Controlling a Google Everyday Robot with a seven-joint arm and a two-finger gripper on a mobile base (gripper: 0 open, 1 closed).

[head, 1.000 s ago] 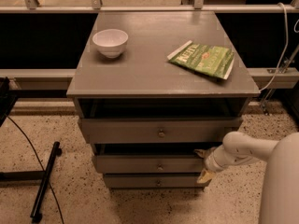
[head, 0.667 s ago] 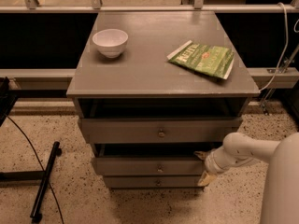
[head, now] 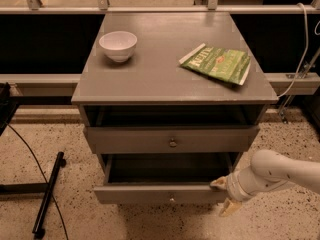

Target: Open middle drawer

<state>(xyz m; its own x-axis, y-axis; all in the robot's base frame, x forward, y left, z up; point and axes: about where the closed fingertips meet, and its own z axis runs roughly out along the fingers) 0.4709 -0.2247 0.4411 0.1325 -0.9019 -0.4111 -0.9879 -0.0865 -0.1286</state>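
Note:
The middle drawer [head: 150,194] is pulled well out of the grey cabinet, its dark inside showing and its small round knob [head: 171,200] at the centre of the front. My gripper [head: 223,195] is at the right end of that drawer front. It is open, with one fingertip [head: 218,183] on the front's top edge and the other fingertip [head: 228,207] below its lower edge. The top drawer [head: 172,140] above is slightly out. The lowest drawer is hidden under the middle one.
A white bowl [head: 118,45] and a green snack bag [head: 216,63] lie on the cabinet top [head: 165,79]. A black stand leg and cable [head: 47,194] lie on the speckled floor at the left. A railing and dark panels stand behind the cabinet.
The middle drawer has slid out toward the camera, and its inside now shows. My gripper has stayed at its right end and come forward with it.

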